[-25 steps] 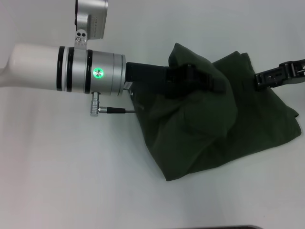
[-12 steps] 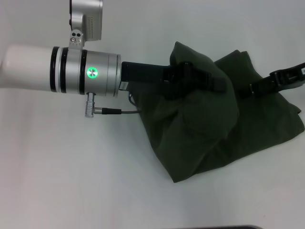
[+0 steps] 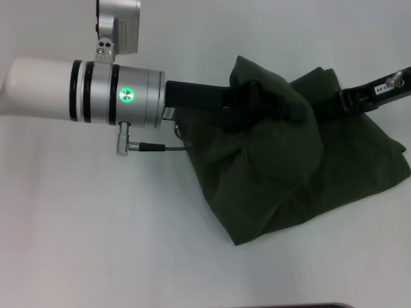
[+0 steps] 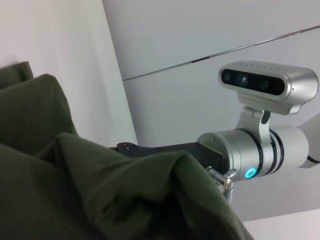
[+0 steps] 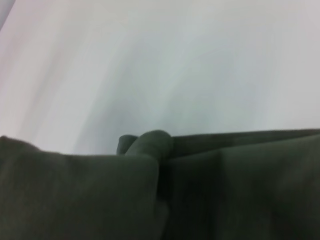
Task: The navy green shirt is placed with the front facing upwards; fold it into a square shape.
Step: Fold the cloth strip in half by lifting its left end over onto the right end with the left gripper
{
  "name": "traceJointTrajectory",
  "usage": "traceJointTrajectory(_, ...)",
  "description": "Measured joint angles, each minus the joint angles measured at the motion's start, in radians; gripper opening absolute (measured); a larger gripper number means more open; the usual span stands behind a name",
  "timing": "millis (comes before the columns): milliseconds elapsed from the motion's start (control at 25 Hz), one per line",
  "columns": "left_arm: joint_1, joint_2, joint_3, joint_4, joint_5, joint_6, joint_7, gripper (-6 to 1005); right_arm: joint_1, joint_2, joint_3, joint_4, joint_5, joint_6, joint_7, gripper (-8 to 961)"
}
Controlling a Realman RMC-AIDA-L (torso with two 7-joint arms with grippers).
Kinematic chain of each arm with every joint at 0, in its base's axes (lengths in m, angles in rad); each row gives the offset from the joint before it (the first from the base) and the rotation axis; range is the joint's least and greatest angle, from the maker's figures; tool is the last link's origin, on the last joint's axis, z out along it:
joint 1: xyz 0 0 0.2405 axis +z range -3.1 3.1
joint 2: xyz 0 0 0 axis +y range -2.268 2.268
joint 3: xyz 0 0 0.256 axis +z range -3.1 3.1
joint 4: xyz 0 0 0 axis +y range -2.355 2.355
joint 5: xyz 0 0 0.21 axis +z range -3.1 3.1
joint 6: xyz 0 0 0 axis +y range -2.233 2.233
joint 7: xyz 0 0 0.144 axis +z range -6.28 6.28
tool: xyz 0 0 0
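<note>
The left arm [image 3: 45,90] is a fat white tube ending in a silver wrist with black rings and a small glowing green light, a thin cable plugged in beneath. A silver camera box [image 3: 119,25] is bolted on top, and a black pincer [image 3: 266,109] extends from the wrist. The right arm's black pincer [image 3: 350,99] carries a small white label.

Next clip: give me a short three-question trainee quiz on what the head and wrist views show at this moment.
1. True or false: the navy green shirt lies flat and fully spread.
2. Which pincer is on top of the raised fold? A left B right
3. What surface is under the shirt?

Key:
1. False; it is bunched, with a raised fold.
2. A; the left pincer sits on top of the cloth, the right pincer reaches in at the far edge.
3. A white table.
</note>
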Motion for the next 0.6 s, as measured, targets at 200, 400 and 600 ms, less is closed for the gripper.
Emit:
traceJointTrajectory(200,-0.002,-0.001,-0.004,0.001,-0.001,-0.019,0.001,97,0.003,-0.026,-0.001,-0.023,-0.003,-0.002,0.013,716)
traceJointTrajectory(400,0.0,-0.008,0.014,-0.045,-0.037,-0.119,0.004,99,-0.018,-0.061,0.007,-0.024,-0.002,-0.003,0.029,717)
traceJointTrajectory(600,-0.007,-0.006,0.051,-0.064,-0.041,-0.16,-0.013,100,-0.027,-0.064,0.008,-0.024,-0.001,-0.004,0.029,718)
